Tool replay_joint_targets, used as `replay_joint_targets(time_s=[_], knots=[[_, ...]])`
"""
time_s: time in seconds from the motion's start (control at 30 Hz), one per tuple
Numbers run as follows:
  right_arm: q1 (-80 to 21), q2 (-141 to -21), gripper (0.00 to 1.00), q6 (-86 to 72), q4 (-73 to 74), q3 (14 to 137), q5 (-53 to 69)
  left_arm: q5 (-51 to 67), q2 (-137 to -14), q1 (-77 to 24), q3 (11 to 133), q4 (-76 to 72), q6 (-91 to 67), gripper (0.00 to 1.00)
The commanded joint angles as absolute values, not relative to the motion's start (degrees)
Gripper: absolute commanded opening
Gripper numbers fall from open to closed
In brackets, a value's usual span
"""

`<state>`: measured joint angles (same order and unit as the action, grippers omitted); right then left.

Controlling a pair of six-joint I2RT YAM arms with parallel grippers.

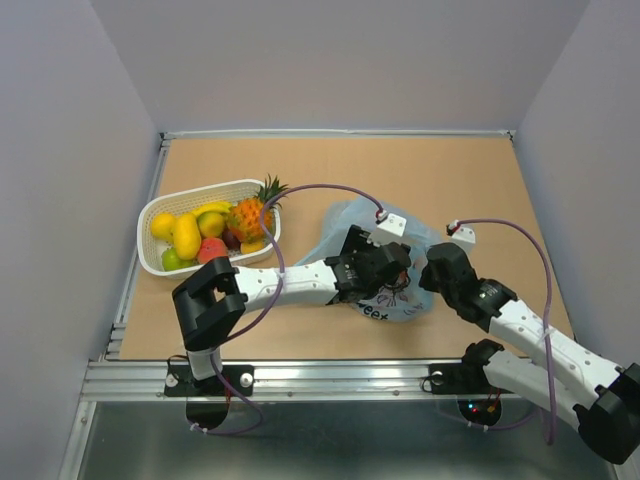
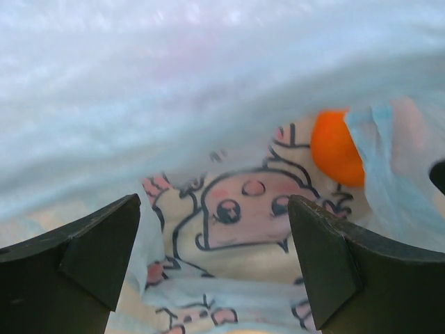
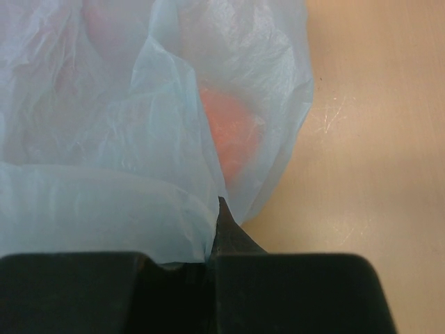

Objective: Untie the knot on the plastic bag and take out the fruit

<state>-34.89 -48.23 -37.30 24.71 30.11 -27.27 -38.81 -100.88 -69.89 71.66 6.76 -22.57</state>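
Scene: A light-blue plastic bag point(image 1: 340, 228) lies crumpled in the middle of the desk point(image 1: 470, 180) with both arms bent over it. A white basket point(image 1: 150, 262) of other produce sits well apart to the left.
Left fingers: The left fingers point(image 1: 388, 272) stand wide open and hold nothing. Their camera looks under a sheet of film at the printed cartoon figure point(image 2: 243, 209), which suggests they are at or inside the bag's mouth.
Right fingers: The right fingers point(image 3: 217, 240) are closed tight, with a fold of the bag's film pinched between them at its right-hand edge, just beside bare desk.
Knot: No tied knot can be picked out in any view. Judging by the open fold the left camera sees into, it looks undone.
Fruit: An orange point(image 2: 336, 147) shows bare in the left wrist view. A reddish shape point(image 3: 233, 132) glows through the film ahead of the right fingers; whether it is the same fruit cannot be told.
Key relation: The orange lies ahead of the left fingers and off to their right, beyond the right-hand tip and not in the gap. It is round, so there is no long axis to line up with.
Nearer arm: The left, which is free and open. The right is occupied holding the film.
Next move, as judged: The left fingers need to shift right and reach deeper so that they straddle the orange.
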Motion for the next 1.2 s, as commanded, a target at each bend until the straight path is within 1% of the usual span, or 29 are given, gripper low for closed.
replay_joint_targets(time_s=[0.0, 0.27, 0.47, 0.7, 0.93, 1.17], knots=[[-34.54, -46.67, 0.01, -37.00, 21.97, 29.09, -26.63, -38.86, -101.07, -65.84, 74.79, 0.80, -17.50, 0.99], [-34.63, -46.93, 0.01, -36.74, 21.88, 29.27, -25.75, -28.23, -103.09, -61.44, 74.53, -5.09, -13.36, 0.99], [-34.63, -47.11, 0.01, -36.48, 21.62, 29.62, -24.96, -24.96, -105.47, -59.15, 75.76, -7.73, -12.83, 0.99], [-34.63, -48.69, 0.01, -36.12, 21.18, 30.23, -22.07, -23.73, -109.15, -57.57, 77.34, -12.39, -11.52, 0.99], [-34.63, -49.66, 0.01, -35.42, 20.30, 30.23, -17.85, -20.04, -112.41, -56.52, 75.15, -23.88, -8.97, 0.99], [-34.63, -49.74, 0.00, -33.84, 19.86, 30.15, -14.86, -14.60, -116.54, -56.43, 75.14, -31.99, -5.81, 0.99]])
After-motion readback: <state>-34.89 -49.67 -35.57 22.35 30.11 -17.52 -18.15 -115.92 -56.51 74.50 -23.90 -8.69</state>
